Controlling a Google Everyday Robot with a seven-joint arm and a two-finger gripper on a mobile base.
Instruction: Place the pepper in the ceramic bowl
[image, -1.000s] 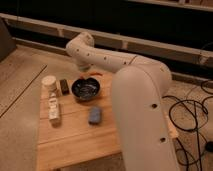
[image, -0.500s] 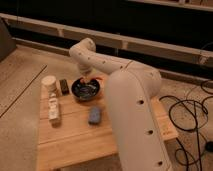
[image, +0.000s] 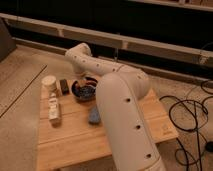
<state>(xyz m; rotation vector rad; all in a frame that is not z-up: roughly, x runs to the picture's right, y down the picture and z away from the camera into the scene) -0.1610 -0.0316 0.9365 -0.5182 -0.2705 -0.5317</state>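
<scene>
The ceramic bowl (image: 84, 93), round, dark and glossy, sits at the back middle of the wooden table (image: 115, 137). My white arm reaches over from the right and bends down to it. The gripper (image: 85, 80) hangs right over the bowl's far rim. A small orange-red bit at the gripper's tip looks like the pepper (image: 81, 79). Most of it is hidden by the wrist. I cannot make out whether it is gripped or resting in the bowl.
Left of the bowl stand a pale round cylinder (image: 49, 81) and a small dark block (image: 64, 86). A white bottle-like thing (image: 53, 109) lies near the left edge. A blue sponge (image: 93, 116) lies in front of the bowl. Black cables (image: 192, 117) lie on the floor to the right.
The arm's thick lower link has swung leftward across the table, and the gripper has come down closer over the bowl's far rim.
</scene>
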